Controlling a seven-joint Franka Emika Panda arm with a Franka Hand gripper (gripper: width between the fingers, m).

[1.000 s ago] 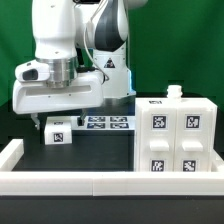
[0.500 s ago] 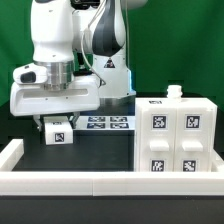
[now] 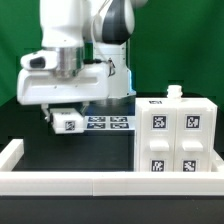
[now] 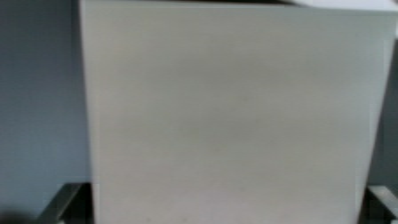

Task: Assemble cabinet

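Note:
The cabinet (image 3: pixel 180 140) is a large white box with several square tags on its front and a small knob on top. It stands on the table at the exterior view's right. My gripper (image 3: pixel 66 122) is shut on a small white tagged cabinet part (image 3: pixel 68 123) and holds it above the dark table, to the left of the cabinet and apart from it. In the wrist view the white part (image 4: pixel 231 100) fills nearly the whole picture, with my dark fingers (image 4: pixel 68 205) at its two sides.
The marker board (image 3: pixel 112 123) lies flat on the table behind the held part. A low white border rail (image 3: pixel 100 183) runs along the front and up the left side (image 3: pixel 10 152). A green backdrop stands behind the arm.
The arm has risen and shifted to the exterior view's right, carrying the white part up off the table. The cabinet has not moved.

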